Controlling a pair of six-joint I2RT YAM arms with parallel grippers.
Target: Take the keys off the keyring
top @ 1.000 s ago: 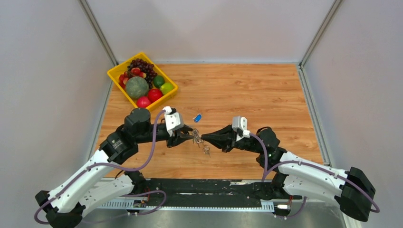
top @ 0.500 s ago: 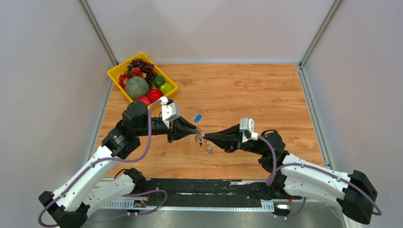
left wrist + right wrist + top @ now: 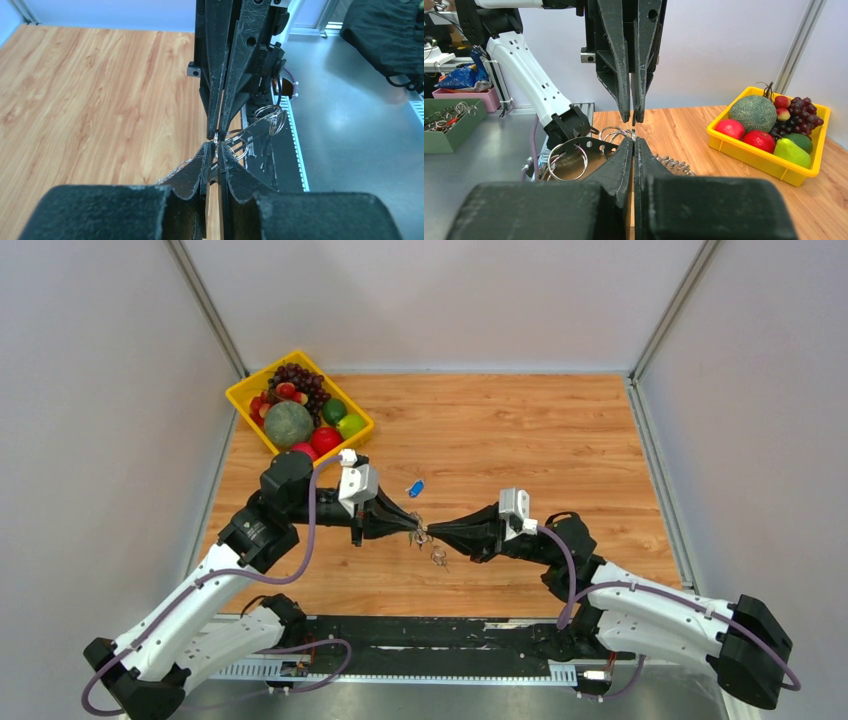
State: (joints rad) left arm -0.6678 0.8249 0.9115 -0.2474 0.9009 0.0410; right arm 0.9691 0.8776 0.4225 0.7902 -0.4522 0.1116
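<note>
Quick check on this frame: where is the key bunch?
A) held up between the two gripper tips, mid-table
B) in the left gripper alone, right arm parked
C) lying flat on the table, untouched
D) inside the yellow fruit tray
A: in the top view the left gripper and right gripper meet tip to tip at the keyring, with the keys dangling below it.

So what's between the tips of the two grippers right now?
The keyring with its bunch of keys spans the gap between the left gripper and right gripper; the top external view shows it, keys dangling below.

keyring (image 3: 235, 142) between opposing fingers (image 3: 192, 172)
</note>
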